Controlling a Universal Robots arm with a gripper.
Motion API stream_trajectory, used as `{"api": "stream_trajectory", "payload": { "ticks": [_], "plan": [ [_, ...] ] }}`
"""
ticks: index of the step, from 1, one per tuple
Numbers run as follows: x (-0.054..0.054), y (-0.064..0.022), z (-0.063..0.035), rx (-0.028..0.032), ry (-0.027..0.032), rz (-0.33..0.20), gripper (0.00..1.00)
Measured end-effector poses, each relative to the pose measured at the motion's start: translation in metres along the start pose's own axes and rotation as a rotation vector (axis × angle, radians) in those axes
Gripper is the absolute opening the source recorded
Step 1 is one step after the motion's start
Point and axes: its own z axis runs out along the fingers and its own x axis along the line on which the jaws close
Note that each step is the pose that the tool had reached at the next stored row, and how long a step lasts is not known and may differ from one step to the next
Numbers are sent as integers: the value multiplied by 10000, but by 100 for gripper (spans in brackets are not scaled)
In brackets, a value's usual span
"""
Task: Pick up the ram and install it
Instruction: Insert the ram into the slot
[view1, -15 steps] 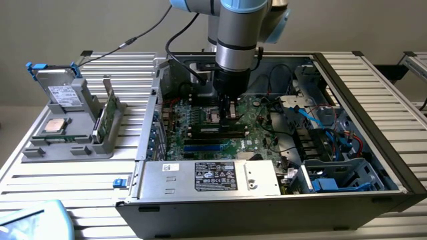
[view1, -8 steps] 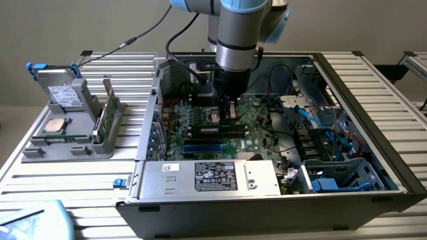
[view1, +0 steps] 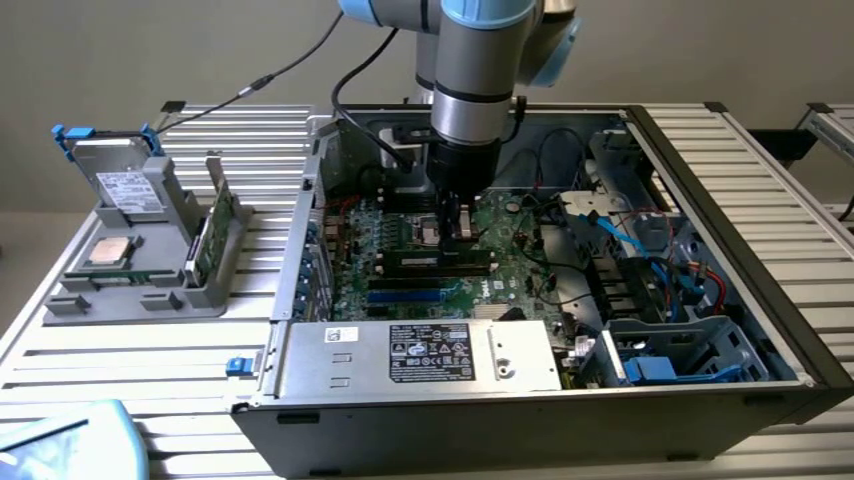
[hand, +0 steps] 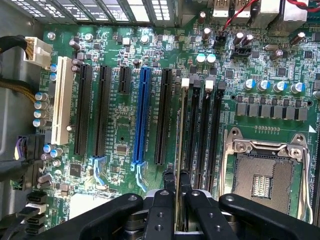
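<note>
The ram (hand: 180, 130) shows edge-on in the wrist view as a thin dark stick. My gripper (hand: 177, 182) is shut on it, with a black fingertip (hand: 169, 181) on each face. The stick lines up with the outermost of the black memory slots (hand: 206, 135), the one beside the long expansion slots. I cannot tell whether it sits in the slot or just above it. In the exterior view my gripper (view1: 458, 228) hangs straight down inside the open computer case (view1: 747, 200), low over the green motherboard (view1: 521, 240).
An empty processor socket (hand: 262, 175) lies beside the memory slots, and a blue expansion slot (hand: 142, 115) on the other side. The power supply (view1: 427, 355) fills the left part of the case's front. Outside, on the exterior view's left, a grey stand (view1: 134, 290) holds a green card (view1: 214, 230), a silver processor (view1: 110, 252) and a drive (view1: 127, 185).
</note>
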Motion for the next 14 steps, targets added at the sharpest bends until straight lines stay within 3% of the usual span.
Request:
{"api": "stream_trajectory", "payload": {
  "ticks": [9,14],
  "plan": [
    [-21,-2,15,-6,-7,58,14],
    [-22,-3,23,-55,-38,460,14]
  ]
}}
